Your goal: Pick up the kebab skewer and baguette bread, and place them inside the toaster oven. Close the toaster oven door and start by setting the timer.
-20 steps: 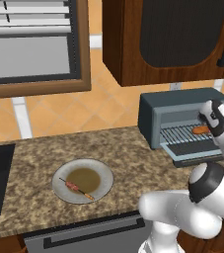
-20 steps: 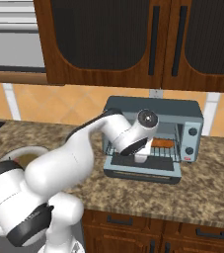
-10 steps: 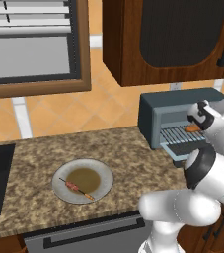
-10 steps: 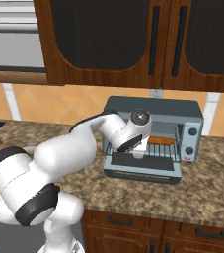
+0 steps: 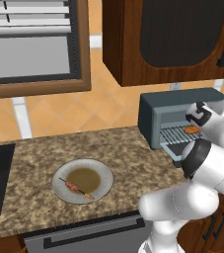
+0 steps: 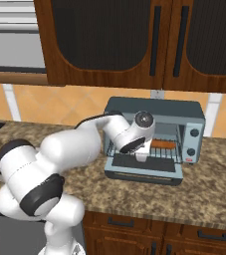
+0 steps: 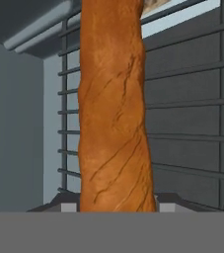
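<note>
Since a second ago the arm has raised its elbow while the hand stayed at the oven mouth. One baguette bread (image 7: 113, 108), a plump orange-brown loaf with cracked crust, lies along the wire rack inside the one toaster oven (image 6: 157, 107). The tool (image 6: 142, 157) is at the rack, its tips at either side of the loaf; whether it grips it I cannot tell. The toaster oven door (image 6: 143, 168) hangs dropped open. One kebab skewer (image 5: 77, 188), a thin stick with reddish chunks, lies on the single grey plate (image 5: 106, 174) on the surface (image 5: 34, 158).
</note>
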{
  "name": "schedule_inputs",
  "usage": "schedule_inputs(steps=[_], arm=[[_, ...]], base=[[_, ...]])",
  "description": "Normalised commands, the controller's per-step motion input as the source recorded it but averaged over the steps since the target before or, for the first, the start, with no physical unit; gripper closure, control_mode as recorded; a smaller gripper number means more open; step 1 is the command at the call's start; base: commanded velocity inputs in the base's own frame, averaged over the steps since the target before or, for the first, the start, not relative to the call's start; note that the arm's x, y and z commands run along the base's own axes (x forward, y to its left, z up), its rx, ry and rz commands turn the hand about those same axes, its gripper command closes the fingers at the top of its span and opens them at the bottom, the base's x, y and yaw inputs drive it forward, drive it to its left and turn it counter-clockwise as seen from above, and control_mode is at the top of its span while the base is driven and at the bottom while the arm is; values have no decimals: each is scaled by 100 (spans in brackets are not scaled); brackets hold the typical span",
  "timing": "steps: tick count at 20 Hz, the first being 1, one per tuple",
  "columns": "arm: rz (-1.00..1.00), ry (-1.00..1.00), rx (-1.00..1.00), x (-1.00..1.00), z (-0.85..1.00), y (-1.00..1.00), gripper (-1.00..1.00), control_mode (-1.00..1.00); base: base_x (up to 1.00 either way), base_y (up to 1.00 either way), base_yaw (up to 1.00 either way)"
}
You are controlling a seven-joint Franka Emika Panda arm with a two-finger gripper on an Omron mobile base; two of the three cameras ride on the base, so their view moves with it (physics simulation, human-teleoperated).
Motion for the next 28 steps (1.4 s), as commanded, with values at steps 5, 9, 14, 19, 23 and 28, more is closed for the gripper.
schedule_inputs(steps=[5,9,14,19,23,28], arm=[[0,3,0,10,-5,0,100,-100],[0,1,0,28,0,0,100,-100],[0,1,0,27,0,0,100,-100],[0,0,0,21,-6,0,100,-100],[0,0,0,16,-16,0,100,-100],[0,0,0,12,-3,0,-100,-100]], base=[[0,0,0],[0,0,0],[0,0,0],[0,0,0],[0,0,0],[0,0,0]])
